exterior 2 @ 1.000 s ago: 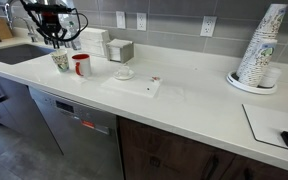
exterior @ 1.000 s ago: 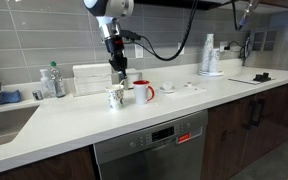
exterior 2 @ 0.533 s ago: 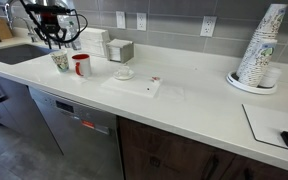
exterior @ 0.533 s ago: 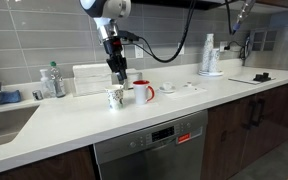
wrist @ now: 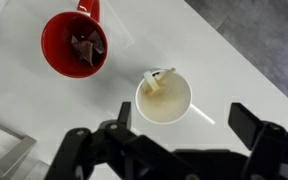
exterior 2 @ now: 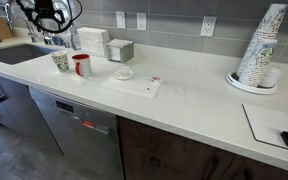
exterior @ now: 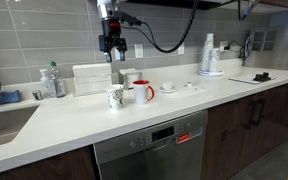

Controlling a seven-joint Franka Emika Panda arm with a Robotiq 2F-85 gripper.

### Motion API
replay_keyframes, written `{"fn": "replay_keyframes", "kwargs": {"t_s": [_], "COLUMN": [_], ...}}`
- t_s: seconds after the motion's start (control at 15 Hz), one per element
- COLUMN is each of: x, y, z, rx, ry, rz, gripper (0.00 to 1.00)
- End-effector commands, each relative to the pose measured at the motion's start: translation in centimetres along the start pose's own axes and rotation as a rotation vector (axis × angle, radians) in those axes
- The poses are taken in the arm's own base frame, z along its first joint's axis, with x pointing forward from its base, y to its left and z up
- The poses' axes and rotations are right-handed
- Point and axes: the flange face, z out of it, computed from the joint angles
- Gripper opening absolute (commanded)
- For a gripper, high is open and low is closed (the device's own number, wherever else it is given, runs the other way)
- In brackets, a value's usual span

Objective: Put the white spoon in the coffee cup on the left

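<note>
I am looking along a smooth white counter (exterior: 74, 120) under glossy grey wall tiles. At far left in an exterior view, a clear plastic bottle (exterior: 52, 80) is standing by the sink. Next along, the coffee cup (exterior: 115, 97), a round white paper cup with a dark greenish print, is sitting just beside a white mug with a red handle and red inside (exterior: 142, 92). To their right, a small shallow white dish (exterior: 167, 87) is lying on the counter. Farther right, a tall stack of paper cups (exterior: 209, 55) is standing near the wall.

The arm is reaching down from the top of the frame with its wrist vertical. The hand (exterior: 114, 47) is hanging well above the cup and the mug, pointing straight down, with a black cable (exterior: 159, 45) looping off to its right.

From the wrist view, the red mug is holding something dark and crumpled that I cannot identify. The white spoon (wrist: 158, 78), slender and plain, is leaning inside the coffee cup with one end resting at the rim. The dark fingers (wrist: 246, 118) are standing wide apart, gripping nothing.
</note>
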Motion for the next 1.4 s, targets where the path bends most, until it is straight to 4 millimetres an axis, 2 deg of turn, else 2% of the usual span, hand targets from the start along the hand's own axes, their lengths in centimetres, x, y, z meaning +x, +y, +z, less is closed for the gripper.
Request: {"fn": "replay_keyframes", "kwargs": {"t_s": [0.0,0.27,0.67,0.93,1.0,1.07,1.33], "x": [-2.8,-6.1,-12.9,-17.3,-14.5,-15.2,-14.8], "y": [0.7,1.3,1.6,2.8,2.8,2.9,2.6], "z": [-1.9,-3.1,-4.9,-5.0,-5.7,-5.9,-5.9], "rx": [0.018,-0.027,-0.072,-0.071,-0.068,-0.071,-0.07], "ry": [0.114,0.194,0.214,0.191,0.203,0.203,0.204], "rz": [0.171,0.282,0.427,0.57,0.509,0.518,0.508], "gripper": [1.0,1.0,1.0,1.0,1.0,1.0,1.0]}}
